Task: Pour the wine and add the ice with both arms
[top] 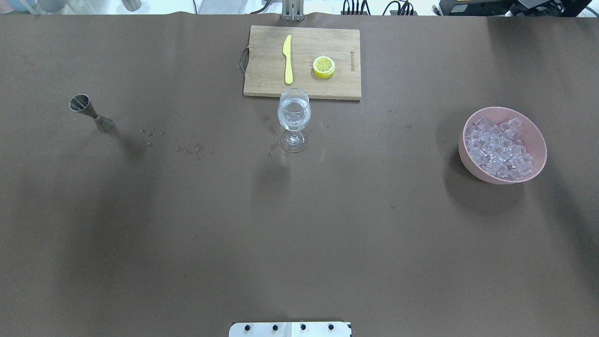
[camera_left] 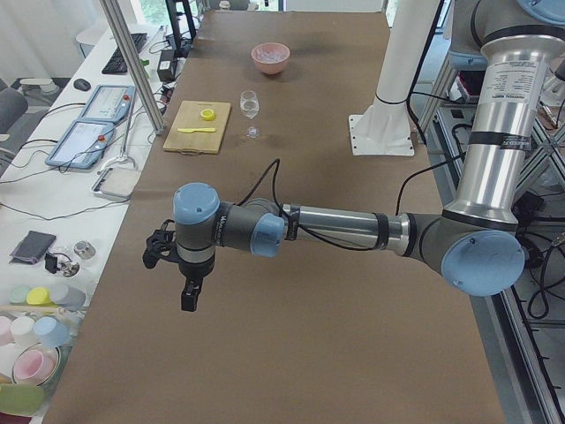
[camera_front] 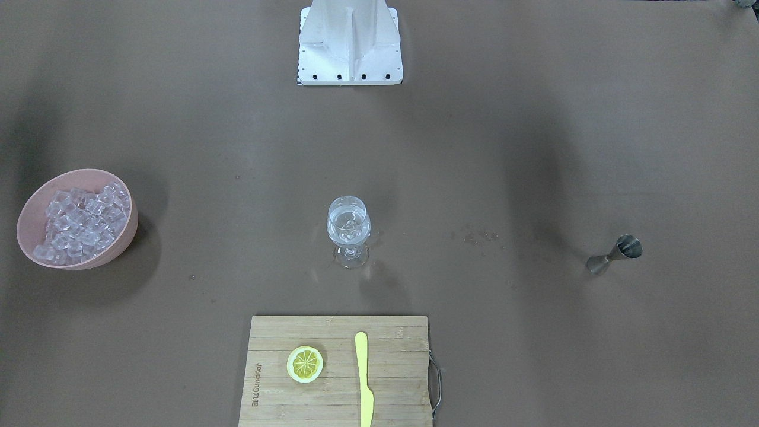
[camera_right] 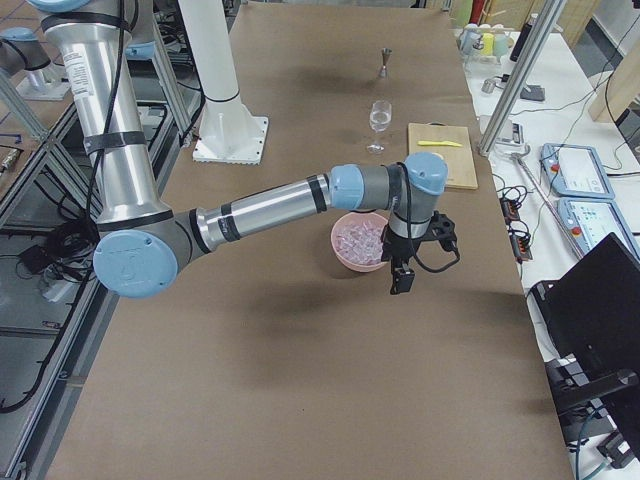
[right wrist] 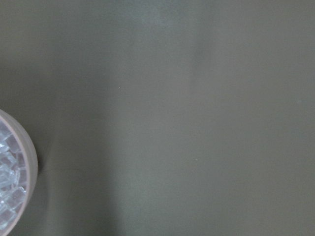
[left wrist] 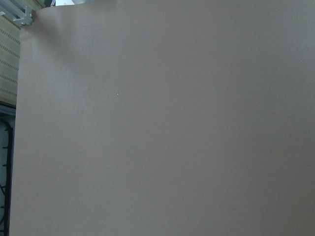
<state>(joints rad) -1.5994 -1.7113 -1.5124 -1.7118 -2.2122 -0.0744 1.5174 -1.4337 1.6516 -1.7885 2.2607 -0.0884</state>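
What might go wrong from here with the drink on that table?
1. The glass stands tall on a thin stem and holds wine; a nudge may tip it.
2. Drops already lie between jigger and glass, so more pouring may spill.
3. The right arm hangs beside the bowl heaped with ice; cubes may scatter.

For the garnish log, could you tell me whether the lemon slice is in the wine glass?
No, the lemon slice lies on the cutting board, beside the yellow knife.

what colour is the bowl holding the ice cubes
The bowl is pale pink; the overhead exterior view shows it best.
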